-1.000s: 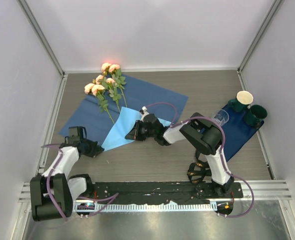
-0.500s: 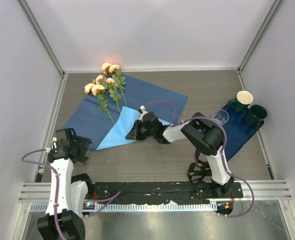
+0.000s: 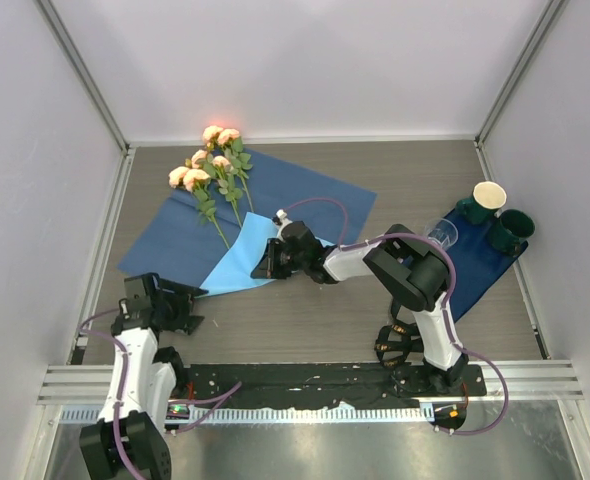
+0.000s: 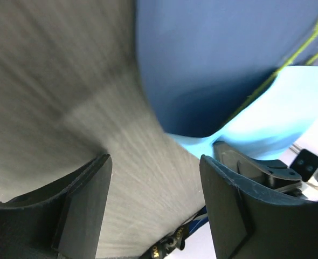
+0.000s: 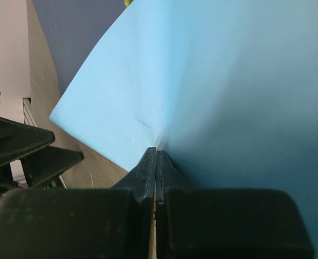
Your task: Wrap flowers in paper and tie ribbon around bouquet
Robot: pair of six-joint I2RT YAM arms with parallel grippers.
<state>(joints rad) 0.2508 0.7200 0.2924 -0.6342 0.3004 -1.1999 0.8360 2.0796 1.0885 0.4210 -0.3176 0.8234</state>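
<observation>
Blue paper [image 3: 295,185] corner folded over, pinched by right pincer [image 5: 155,155]; left pincer [image 4: 153,164] open, empty, its view motion-blurred.

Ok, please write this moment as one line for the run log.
left jaws: open, empty, near paper corner | right jaws: shut on paper's folded light-blue flap | roses: stems on paper, unwrapped

grey wood-grain table [image 3: 305,325] inside a white booth
plain white walls [image 3: 295,70] closed in three sides, aluminium posts [image 3: 83,72] ran up the back corners, a metal rail [image 3: 535,378] edged the near side; the light was soft and even.
</observation>
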